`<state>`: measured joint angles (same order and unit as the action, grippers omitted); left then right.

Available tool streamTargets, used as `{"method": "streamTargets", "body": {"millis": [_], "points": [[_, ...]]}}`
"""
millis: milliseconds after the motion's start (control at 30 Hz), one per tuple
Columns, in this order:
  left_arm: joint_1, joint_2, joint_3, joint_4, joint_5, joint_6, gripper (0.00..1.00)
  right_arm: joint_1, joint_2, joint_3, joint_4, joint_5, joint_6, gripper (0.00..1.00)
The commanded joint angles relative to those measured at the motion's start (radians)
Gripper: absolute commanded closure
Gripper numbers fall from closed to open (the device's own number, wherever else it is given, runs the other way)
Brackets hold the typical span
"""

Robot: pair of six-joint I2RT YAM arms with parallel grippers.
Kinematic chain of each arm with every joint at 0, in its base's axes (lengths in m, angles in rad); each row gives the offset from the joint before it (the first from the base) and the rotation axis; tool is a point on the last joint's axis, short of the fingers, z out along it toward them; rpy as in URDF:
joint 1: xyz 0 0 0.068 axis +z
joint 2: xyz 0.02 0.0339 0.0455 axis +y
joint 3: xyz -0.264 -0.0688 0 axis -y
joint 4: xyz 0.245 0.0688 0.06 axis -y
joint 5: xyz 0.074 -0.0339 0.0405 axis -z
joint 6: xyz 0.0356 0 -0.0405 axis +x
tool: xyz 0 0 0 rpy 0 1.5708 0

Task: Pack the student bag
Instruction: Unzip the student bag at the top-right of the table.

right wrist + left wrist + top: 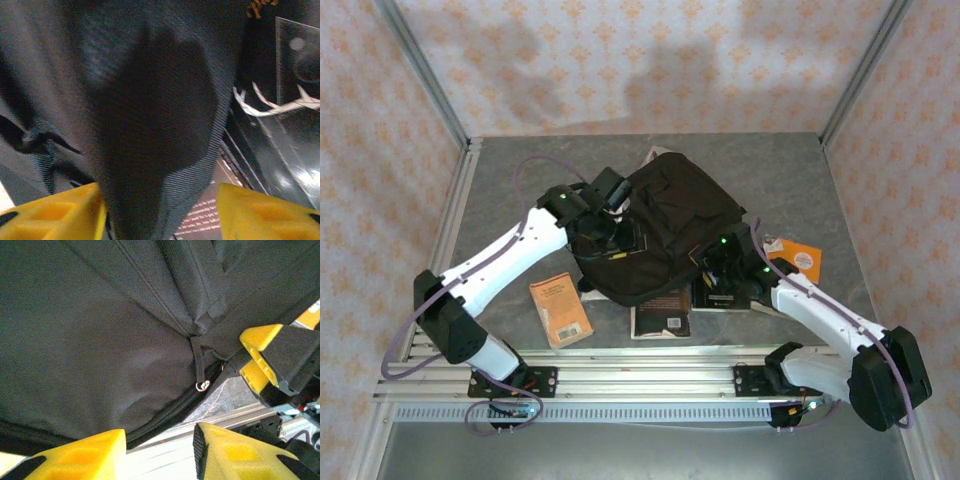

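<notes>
**A:** Where is the student bag (660, 215)?

**B:** It lies in the middle of the grey table (520, 170), between the two arms. Everything else sits around it.

**A:** And the left gripper (160, 460)?

**B:** It is at the bag's left side, well above the fabric. In its wrist view the yellow fingers (80, 456) stand apart with nothing between them, and a pale metal rail (165, 440) shows through the gap. Just beyond them runs the bag's zip, with a small zip pull (202, 385) hanging on a fabric tab.

**A:** The right gripper (160, 215)?

**B:** That one is at the bag's near right corner. Its fingers (55, 212) are apart as well, and a fold of the bag's black fabric comes down between them. The fold lies against one finger, but printed lines of a book cover show between it and the other finger — so the fold is not clamped.

**A:** What lies round the bag?

**B:** An orange paperback (561, 311) lies just off its near left edge. A black book (661, 314) pokes out from under its near edge. A second black book (720, 296) sits right beside that one, at the bag's near right corner under the right gripper. A second orange book (802, 260) lies off the bag's right side — partly behind the right arm.
</notes>
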<state>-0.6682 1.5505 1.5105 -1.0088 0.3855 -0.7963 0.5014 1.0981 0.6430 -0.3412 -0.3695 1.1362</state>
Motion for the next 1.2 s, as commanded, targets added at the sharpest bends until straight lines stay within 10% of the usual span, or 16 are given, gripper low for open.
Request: {"method": "streamTargets", "body": {"millis": [0, 567, 867, 1167], "points": [[-0.001, 0.003, -0.014, 0.056, 0.010, -0.105, 0.58, 0.005, -0.019, 0.067, -0.168, 0.035, -0.042, 0.37], [-0.030, 0.037, -0.065, 0.141, 0.040, -0.267, 0.59, 0.050, 0.070, 0.083, -0.038, -0.093, 0.062, 0.39], [-0.077, 0.136, -0.078, 0.183, 0.079, -0.314, 0.59, 0.063, 0.091, 0.025, 0.117, -0.076, 0.055, 0.99], [-0.082, 0.244, -0.024, 0.176, 0.053, -0.287, 0.59, 0.069, -0.080, -0.135, 0.371, -0.013, 0.037, 1.00]]}}
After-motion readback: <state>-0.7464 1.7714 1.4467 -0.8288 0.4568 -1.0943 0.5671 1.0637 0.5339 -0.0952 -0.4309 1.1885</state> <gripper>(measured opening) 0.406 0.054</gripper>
